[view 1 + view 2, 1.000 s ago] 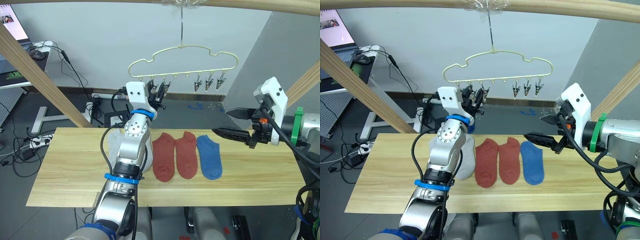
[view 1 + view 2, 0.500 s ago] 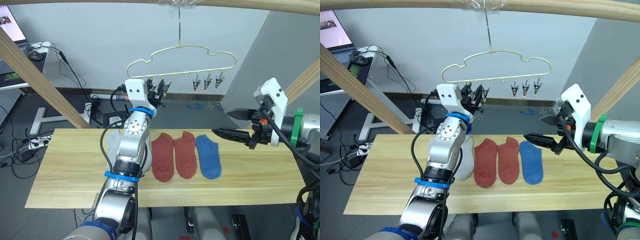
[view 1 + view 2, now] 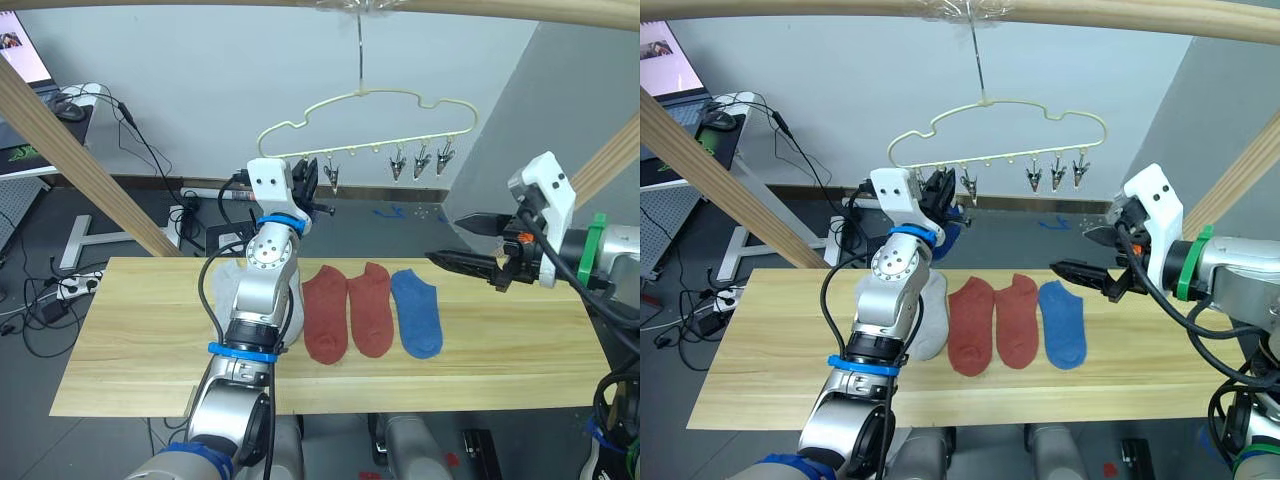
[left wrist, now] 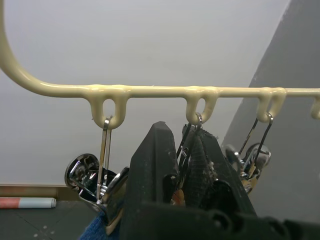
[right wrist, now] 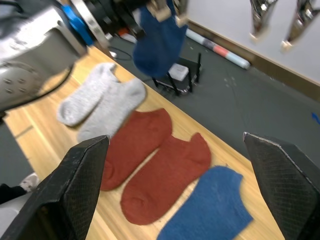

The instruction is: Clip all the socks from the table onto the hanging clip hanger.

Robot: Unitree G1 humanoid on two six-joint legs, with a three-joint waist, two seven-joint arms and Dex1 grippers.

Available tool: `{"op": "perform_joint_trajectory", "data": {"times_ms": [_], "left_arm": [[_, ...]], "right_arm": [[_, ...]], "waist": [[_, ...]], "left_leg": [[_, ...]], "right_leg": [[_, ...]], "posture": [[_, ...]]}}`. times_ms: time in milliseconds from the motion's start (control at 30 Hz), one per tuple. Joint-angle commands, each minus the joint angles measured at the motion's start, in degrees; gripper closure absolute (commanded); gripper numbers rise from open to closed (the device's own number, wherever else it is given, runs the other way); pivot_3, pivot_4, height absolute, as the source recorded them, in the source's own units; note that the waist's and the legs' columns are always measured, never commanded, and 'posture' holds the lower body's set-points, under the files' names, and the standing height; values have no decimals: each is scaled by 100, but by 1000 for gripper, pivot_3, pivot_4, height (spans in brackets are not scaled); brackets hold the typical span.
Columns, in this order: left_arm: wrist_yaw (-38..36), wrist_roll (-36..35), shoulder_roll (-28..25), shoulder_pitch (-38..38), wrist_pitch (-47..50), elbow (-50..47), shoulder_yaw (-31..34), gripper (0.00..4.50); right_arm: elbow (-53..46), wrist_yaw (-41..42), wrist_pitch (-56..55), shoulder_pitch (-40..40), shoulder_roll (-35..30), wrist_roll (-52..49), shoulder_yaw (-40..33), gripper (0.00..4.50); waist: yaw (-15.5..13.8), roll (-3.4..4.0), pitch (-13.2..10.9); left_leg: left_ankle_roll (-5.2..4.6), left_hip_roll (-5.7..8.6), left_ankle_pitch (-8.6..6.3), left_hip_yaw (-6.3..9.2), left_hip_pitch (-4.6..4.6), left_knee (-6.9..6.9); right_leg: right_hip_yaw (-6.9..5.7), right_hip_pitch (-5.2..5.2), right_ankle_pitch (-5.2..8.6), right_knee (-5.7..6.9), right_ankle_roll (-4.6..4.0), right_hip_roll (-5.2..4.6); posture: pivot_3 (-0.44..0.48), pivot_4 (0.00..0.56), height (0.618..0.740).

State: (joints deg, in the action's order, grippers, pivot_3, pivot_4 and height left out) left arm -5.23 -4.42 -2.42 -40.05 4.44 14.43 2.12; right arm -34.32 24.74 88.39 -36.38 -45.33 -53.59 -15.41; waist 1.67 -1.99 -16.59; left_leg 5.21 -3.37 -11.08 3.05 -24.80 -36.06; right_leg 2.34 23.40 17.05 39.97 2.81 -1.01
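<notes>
On the light wood plank tabletop [image 3: 130, 350], two grey, two rust-red and one blue ankle sock [image 3: 417, 313] are laid in a row. At three o'clock the right gripper [image 3: 462, 243] is held with jaws apart. At twelve, the left gripper [image 4: 182, 150], jaws together, is raised to the pale yellow wire clip hanger [image 3: 370, 113], apparently on a clip, beside a hanging blue sock [image 5: 159, 40].
</notes>
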Motion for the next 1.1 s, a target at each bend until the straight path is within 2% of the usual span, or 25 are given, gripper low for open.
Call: {"op": "perform_joint_trajectory", "data": {"times_ms": [33,133,300,433,633,1100], "left_arm": [[-146,-204,6,-158,202,-185,48,4319],[-367,-545,-55,-247,697,-347,189,4319],[-422,-708,-74,-344,1087,-490,229,4319],[-395,-734,-8,-385,1200,-565,194,4319],[-299,-730,127,-404,1270,-638,183,4319],[-155,-681,190,-339,1372,-817,152,4319]], "right_arm": [[164,54,-466,146,-365,566,879,0],[574,318,-1045,233,-582,1180,2043,0],[1505,823,-2012,108,-686,2256,3456,0],[2352,1173,-2697,7,-557,3083,4242,0],[3464,1464,-3298,-116,-210,3916,4598,0],[4929,2022,-4004,-622,724,4907,4524,0]], "waist": [[-2,0,0],[9,0,-1],[12,-1,-4],[4,-2,-6],[-2,-3,-12],[-16,-2,-18]], "left_leg": [[0,0,0,0,0,0],[0,2,0,-1,-1,2],[0,1,0,0,0,2],[0,1,0,1,0,3],[0,1,0,0,0,3],[1,1,0,1,0,7]], "right_leg": [[0,0,0,-1,0,0],[1,0,1,-8,2,-1],[1,0,2,-8,3,1],[1,0,2,-9,3,0],[1,0,2,-10,3,0],[1,0,1,-11,2,-1]], "posture": [[-35,259,740],[-28,264,740],[-12,271,740],[2,277,740],[17,286,740],[56,295,740]]}}
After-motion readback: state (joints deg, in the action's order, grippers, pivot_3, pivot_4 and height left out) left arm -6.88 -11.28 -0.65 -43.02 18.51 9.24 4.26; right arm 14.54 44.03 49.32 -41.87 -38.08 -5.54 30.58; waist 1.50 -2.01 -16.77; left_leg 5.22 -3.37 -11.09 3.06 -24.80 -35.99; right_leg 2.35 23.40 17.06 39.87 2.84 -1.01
